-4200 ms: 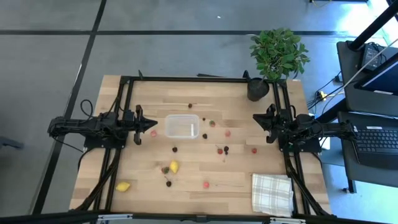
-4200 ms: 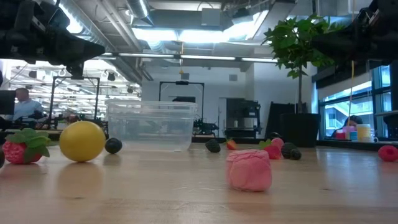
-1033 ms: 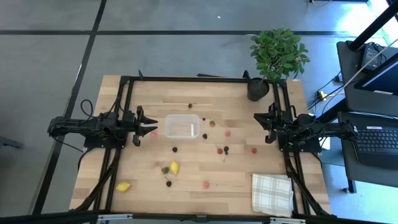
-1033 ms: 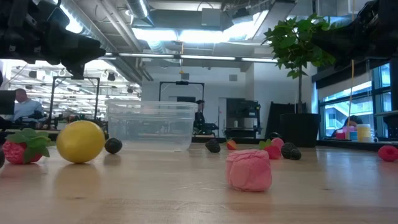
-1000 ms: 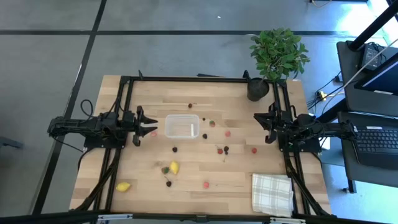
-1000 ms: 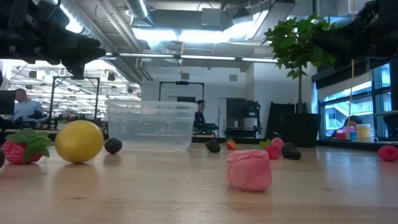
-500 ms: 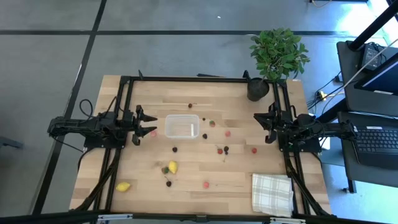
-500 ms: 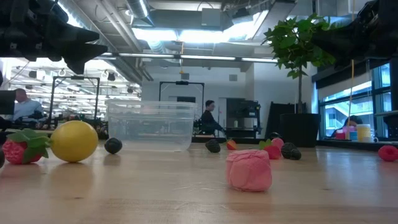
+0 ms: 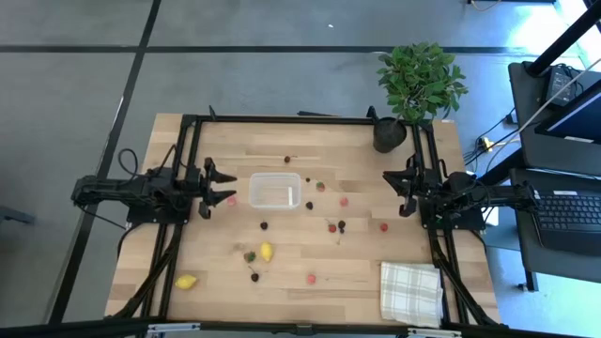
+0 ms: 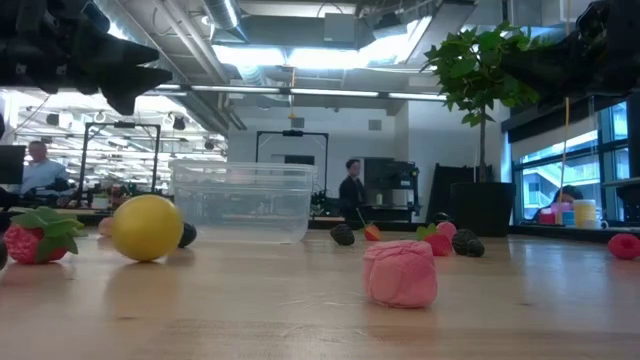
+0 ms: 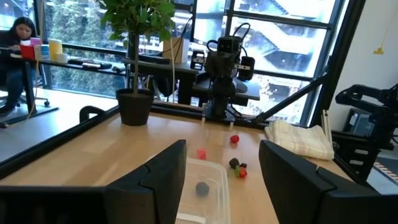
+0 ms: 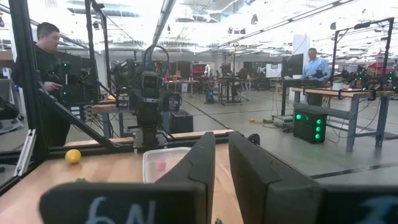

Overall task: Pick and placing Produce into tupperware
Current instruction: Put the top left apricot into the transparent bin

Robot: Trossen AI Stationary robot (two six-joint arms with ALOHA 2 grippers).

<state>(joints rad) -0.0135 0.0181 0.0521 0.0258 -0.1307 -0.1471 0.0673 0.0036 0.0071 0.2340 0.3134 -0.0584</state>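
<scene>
The clear tupperware [image 9: 275, 191] stands on its bottom near the table's middle, also in the low view [image 10: 243, 200]. Produce lies scattered on the wood. One yellow lemon [image 9: 267, 251] lies nearer the front, another [image 9: 186, 281] at the front left. Red pieces [image 9: 344, 201] and dark berries [image 9: 341, 225] lie to the tub's right, and a red one [image 9: 232, 199] lies by its left side. My left gripper [image 9: 228, 189] hovers open left of the tub, its fingers level [image 11: 221, 177]. My right gripper [image 9: 385, 187] waits shut at the right [image 12: 222, 168].
A potted plant [image 9: 418, 84] stands at the far right corner. A checked cloth [image 9: 410, 291] lies at the near right. A black frame [image 9: 300, 119] runs along the table's far and side edges. People show in the room behind.
My left gripper's fingers have spread wider while the arm kept its place. The lemon near the table's middle has rolled a little toward the left edge and then back toward the right. A person walks across the room behind.
</scene>
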